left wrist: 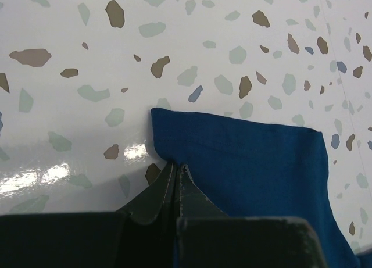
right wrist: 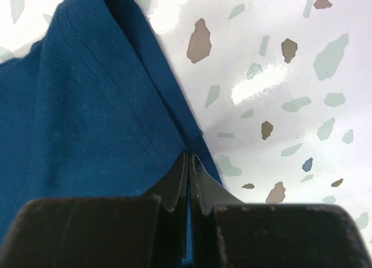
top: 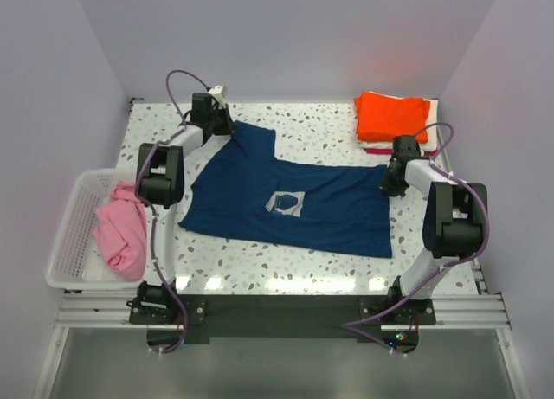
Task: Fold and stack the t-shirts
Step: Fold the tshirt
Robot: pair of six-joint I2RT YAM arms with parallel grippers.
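Presently the navy t-shirt (top: 290,204), spread on the desk (top: 320,122), is being pinched at opposite edges by the left claw (left wrist: 176,170) and right claw (right wrist: 189,163), both seemingly closed on cloth, as a first fold is being prepared, calling for a joint lift across.

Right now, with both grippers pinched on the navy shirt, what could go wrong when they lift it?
1. The left gripper and right gripper each hold only the very edge of the navy t-shirt, so the cloth may slip free when lifted.
2. The right gripper works close to the folded orange t-shirt; a wide swing or dragged cloth could disturb that stack.
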